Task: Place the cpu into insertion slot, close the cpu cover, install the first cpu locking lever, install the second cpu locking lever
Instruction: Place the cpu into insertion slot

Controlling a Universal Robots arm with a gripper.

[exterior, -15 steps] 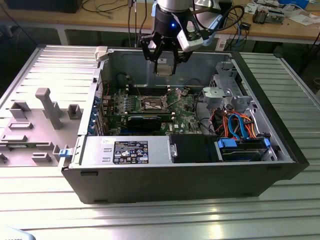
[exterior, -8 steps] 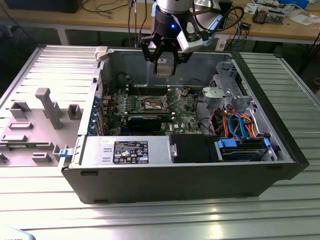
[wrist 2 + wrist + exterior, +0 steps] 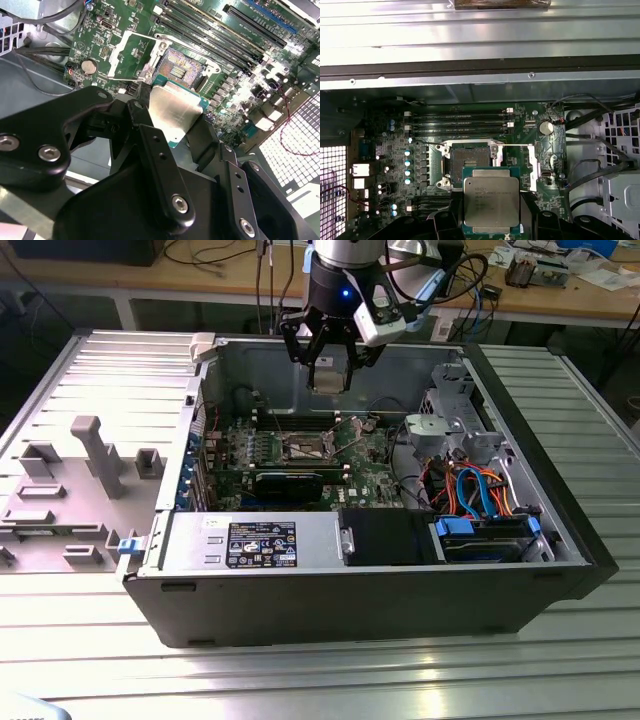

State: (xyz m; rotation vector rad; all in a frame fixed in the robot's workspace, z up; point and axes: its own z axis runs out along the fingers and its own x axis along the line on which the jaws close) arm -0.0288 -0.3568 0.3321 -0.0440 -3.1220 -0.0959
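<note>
Exterior view — cpu (image 3: pixel 328 378) half-hidden in claw (image 3: pixel 328 368)

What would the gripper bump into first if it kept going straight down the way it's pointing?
Probably the insertion slot, or the green board right beside it. The cpu held in the gripper would touch first. Depth is hard to tell.

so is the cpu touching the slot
Apart. The exterior view shows the cpu, held in the gripper, hanging high above the slot with open space between.
</note>
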